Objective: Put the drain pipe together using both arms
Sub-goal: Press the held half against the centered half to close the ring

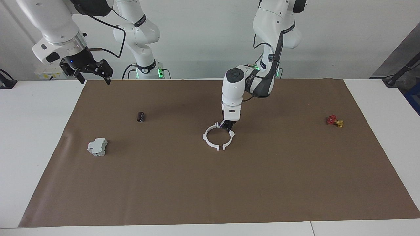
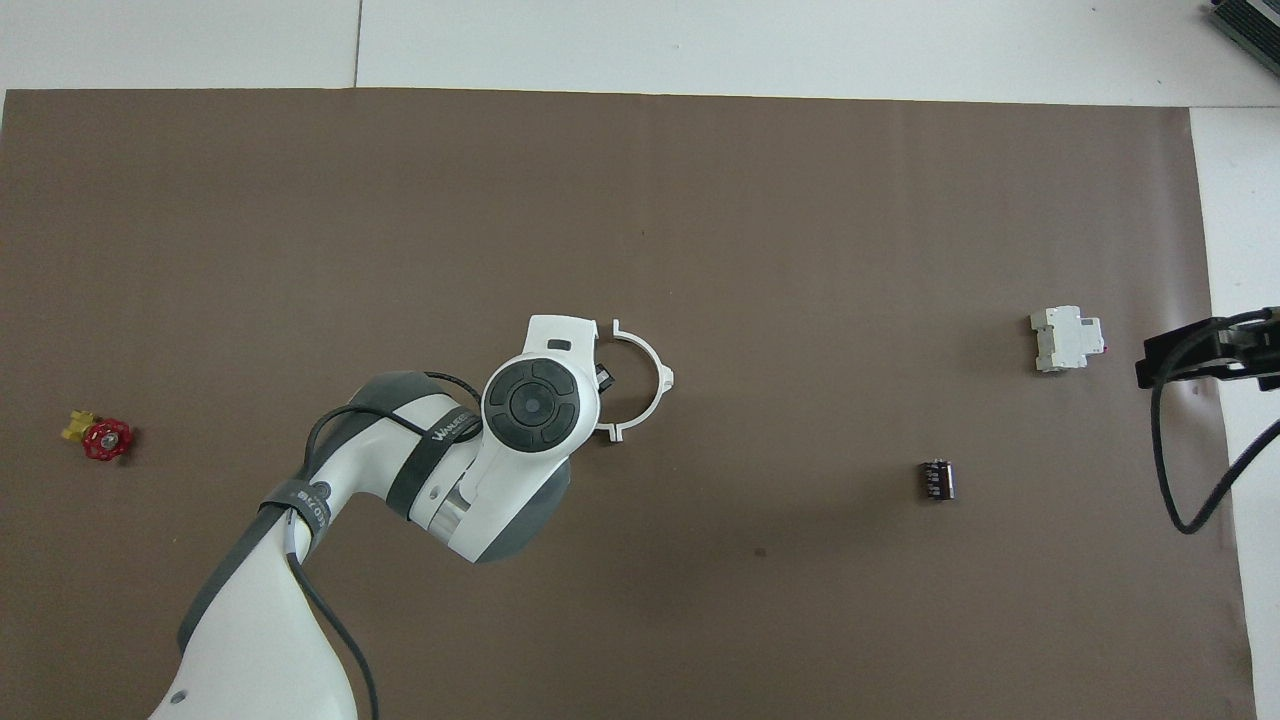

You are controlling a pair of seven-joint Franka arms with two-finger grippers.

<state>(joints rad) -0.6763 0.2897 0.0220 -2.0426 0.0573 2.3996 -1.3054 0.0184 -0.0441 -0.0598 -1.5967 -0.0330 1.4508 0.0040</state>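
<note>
My left tool point(image 1: 227, 125) is down at the ring's point(image 1: 219, 136) edge nearest the robots, mid-desk on the brown mat point(image 1: 210, 183); I cannot tell how its fingers stand. The two white arcs lie almost joined (a gap shows at the ends farthest from the robots). I judge closing that gap comes next. My right tool point(image 1: 93, 73), fingers apart, waits high over the mat's side edge.

The left arm point(image 1: 262, 42) reaches down over the middle of the table, wrist vertical; its gripper point(image 1: 227, 125) points to six o'clock, tips low at the table; the right arm point(image 1: 52, 26) waits raised at its own end; its gripper point(image 1: 93, 77) hangs in the air, fingers spread.
</note>
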